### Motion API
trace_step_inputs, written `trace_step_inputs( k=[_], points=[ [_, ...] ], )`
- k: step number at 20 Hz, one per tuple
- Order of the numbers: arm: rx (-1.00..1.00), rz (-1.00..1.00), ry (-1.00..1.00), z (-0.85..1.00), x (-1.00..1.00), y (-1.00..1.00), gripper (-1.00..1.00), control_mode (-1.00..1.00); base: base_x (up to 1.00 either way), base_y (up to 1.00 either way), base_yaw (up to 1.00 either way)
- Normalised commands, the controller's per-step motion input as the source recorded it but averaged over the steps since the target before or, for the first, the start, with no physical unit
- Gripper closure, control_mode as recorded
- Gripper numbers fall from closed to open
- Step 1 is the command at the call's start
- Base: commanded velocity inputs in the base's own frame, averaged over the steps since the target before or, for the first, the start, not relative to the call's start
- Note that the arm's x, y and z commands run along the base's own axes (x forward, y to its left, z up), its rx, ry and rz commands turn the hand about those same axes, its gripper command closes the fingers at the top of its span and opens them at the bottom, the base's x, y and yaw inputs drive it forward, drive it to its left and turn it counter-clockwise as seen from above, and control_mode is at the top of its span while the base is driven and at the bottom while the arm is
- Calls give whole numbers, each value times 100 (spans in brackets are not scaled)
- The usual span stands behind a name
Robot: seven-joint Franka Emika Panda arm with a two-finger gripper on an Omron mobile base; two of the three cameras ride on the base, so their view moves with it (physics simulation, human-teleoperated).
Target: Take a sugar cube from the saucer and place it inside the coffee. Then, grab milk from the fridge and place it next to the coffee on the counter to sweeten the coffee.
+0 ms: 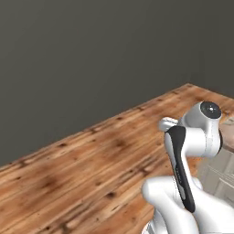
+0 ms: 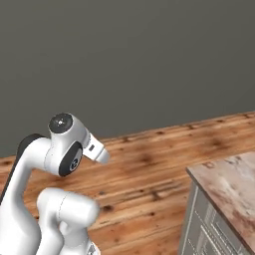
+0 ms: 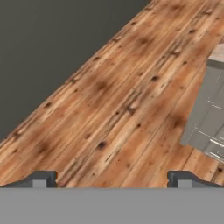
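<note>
The arm rises folded at lower left; the counter corner sits right, above plank floor.

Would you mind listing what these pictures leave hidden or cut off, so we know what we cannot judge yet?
- The counter: cut off by the right and bottom edges of the right base view, so most of its top is unseen.
- The cabinets under it: cut by the right edge of the hand view.
- The gripper: just the two fingertips rise at the bottom of the hand view, set wide apart with nothing between them.
</note>
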Motion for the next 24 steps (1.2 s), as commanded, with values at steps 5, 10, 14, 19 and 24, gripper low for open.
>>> trace_step_inputs(
  k=[5,10,14,19,24],
  points=[
    [0,0,0,0,0,0,-100,100,80,0,-57],
    [0,0,0,0,0,0,-100,100,75,0,-59],
    [0,0,0,0,0,0,-100,100,60,0,-68],
    [0,0,0,0,0,0,-100,100,49,0,-72],
    [0,0,0,0,0,0,-100,100,40,0,-73]
  ],
)
